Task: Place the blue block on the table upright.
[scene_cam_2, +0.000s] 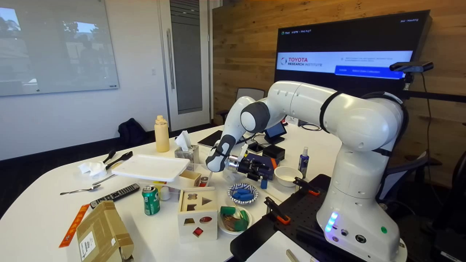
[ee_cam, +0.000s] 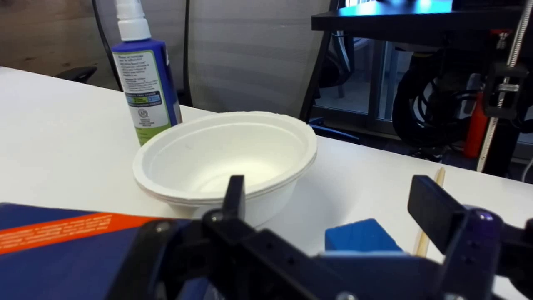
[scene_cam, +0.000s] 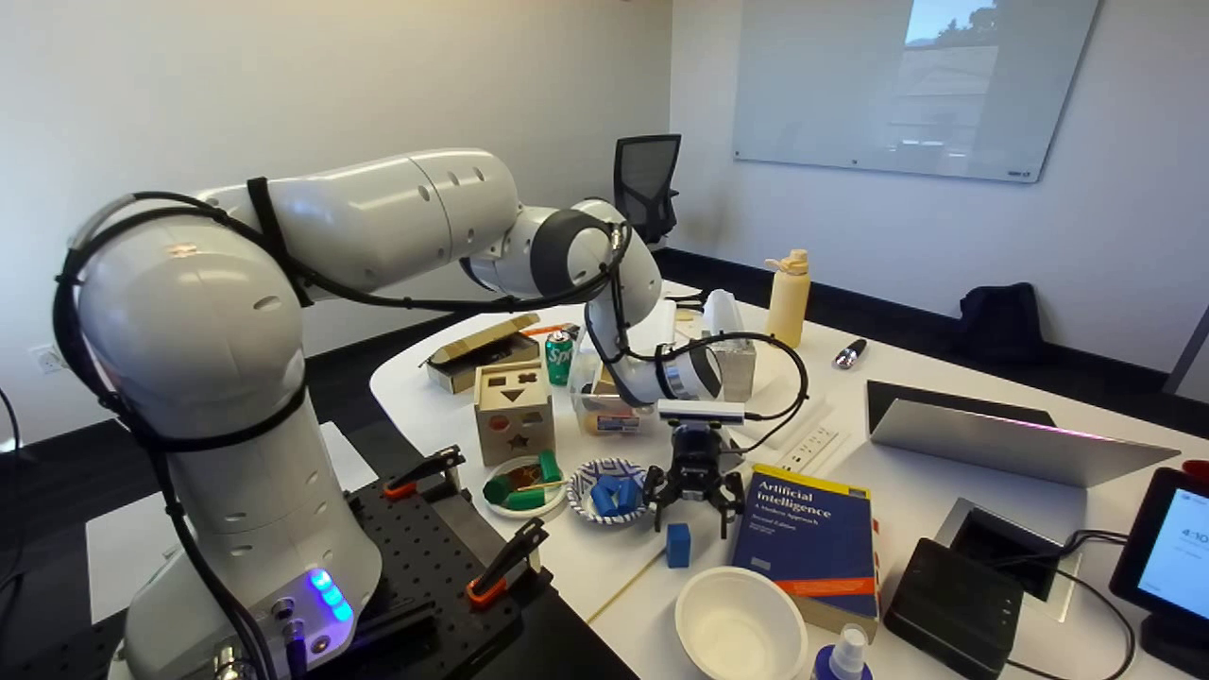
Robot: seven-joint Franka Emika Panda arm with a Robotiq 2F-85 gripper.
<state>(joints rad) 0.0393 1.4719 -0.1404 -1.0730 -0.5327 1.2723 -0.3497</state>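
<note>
Gripper (scene_cam: 692, 515): fingers (ee_cam: 431, 204) spread wide, nothing clamped between them; it hangs close by the block; whether any part brushes it, I cannot tell;
Blue block (scene_cam: 678, 546): on end on the table (scene_cam: 604, 557), upright in both exterior views; the placing looks done, by my reading;
Block's body: probably light and stiff, hard to harm; smooth faces may slip a little, and its narrow foot should make toppling easy;
Block's sides: best hold, should it want gripping; two opposite upright faces, about mid-height, pads square and a gentle squeeze;
Thin stick (ee_cam: 423, 243): lies flat, just beside the block;
White bowl (ee_cam: 227, 150): near the block, beside the blue book (scene_cam: 803, 538); leave both room when the fingers spread;
Spray bottle (ee_cam: 143, 83): stands behind the bowl in the wrist view.
</note>
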